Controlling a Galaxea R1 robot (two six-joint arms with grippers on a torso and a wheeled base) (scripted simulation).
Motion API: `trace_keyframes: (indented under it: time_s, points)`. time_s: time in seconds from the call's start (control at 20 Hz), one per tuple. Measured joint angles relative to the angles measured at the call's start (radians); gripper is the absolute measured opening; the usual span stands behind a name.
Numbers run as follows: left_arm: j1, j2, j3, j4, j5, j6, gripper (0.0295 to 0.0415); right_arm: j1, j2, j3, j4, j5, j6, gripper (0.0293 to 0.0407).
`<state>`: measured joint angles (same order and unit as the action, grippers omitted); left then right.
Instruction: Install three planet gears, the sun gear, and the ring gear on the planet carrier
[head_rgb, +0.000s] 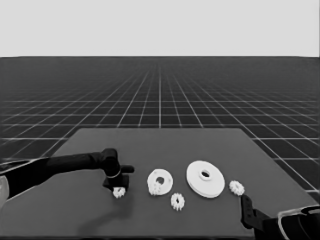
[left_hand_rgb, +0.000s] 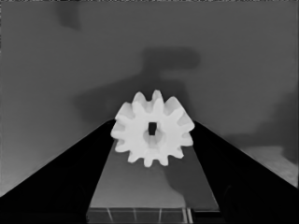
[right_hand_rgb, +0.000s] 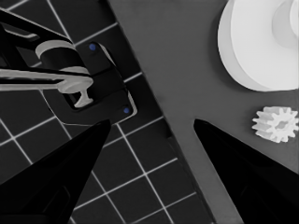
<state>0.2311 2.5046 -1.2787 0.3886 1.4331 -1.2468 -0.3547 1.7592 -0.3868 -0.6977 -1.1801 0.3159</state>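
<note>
My left pincer (head_rgb: 119, 189) squeezes small gear (left_hand_rgb: 153, 128) between both fingers, low over counter (head_rgb: 75, 210). Smaller round part (head_rgb: 160, 182) just beside, one gear maybe on it. Larger round part (head_rgb: 205, 178) farther off. Most gears still wait. Right pincer (right_hand_rgb: 149, 135) wide apart, parked, holding nothing.

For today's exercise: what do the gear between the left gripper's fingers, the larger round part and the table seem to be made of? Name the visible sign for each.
Gear between the left gripper fingers: probably moulded plastic, matt white, with soft rounded teeth and no glint.
Larger round part: seemingly the same matt white plastic, thick, with a smooth rim.
Table: a uniform dark, dull surface; material unclear, possibly a coated board.
</note>
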Motion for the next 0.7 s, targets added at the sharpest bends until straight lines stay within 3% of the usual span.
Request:
trace_keyframes:
  time_s: [0.3,0.45,0.7]
  points:
    - [0.000,0.000,0.000,0.000,0.000,0.000,0.0312,0.000,0.000,0.000,0.000,0.000,0.000,0.0385]
    - [-0.169,-0.043,0.125,-0.155,0.076,-0.060,0.0312,0.000,0.000,0.000,0.000,0.000,0.000,0.0385]
    - [-0.216,-0.046,0.136,-0.200,0.087,-0.066,0.0312,0.000,0.000,0.000,0.000,0.000,0.000,0.0385]
